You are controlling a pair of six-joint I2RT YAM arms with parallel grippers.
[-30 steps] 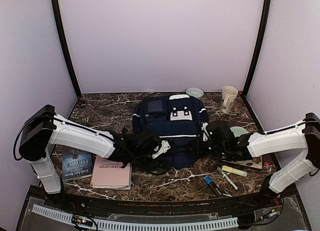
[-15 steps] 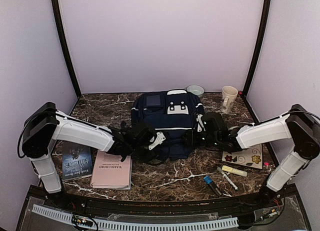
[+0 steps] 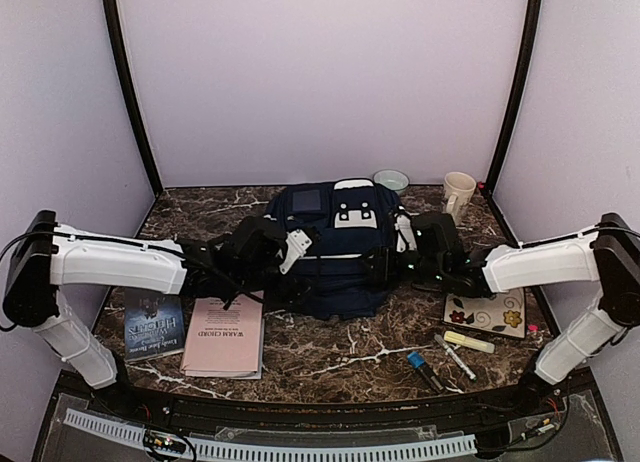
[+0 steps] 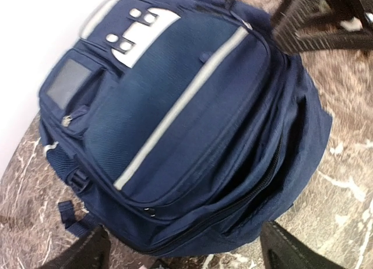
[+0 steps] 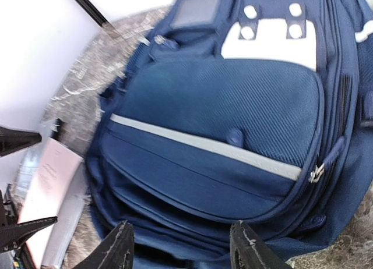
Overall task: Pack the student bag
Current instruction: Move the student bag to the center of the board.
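Student bag (image 3: 335,252) has its sides hidden under left pincer (image 4: 185,252), gaping wide, and right pincer (image 5: 182,248), half open, both empty.

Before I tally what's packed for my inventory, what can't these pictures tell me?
Contents of the student bag: covered by its own fabric in every view.
Title on the blue book: too small, top view.
Bowl: partly behind the bag, top view.

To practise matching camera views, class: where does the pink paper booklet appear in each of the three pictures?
Top external: the pink paper booklet lies lower left, beside the dark book.
Left wrist: not in view.
Right wrist: at the lower left edge.
Shared landmark: the grey-white patch on the navy fabric backpack.
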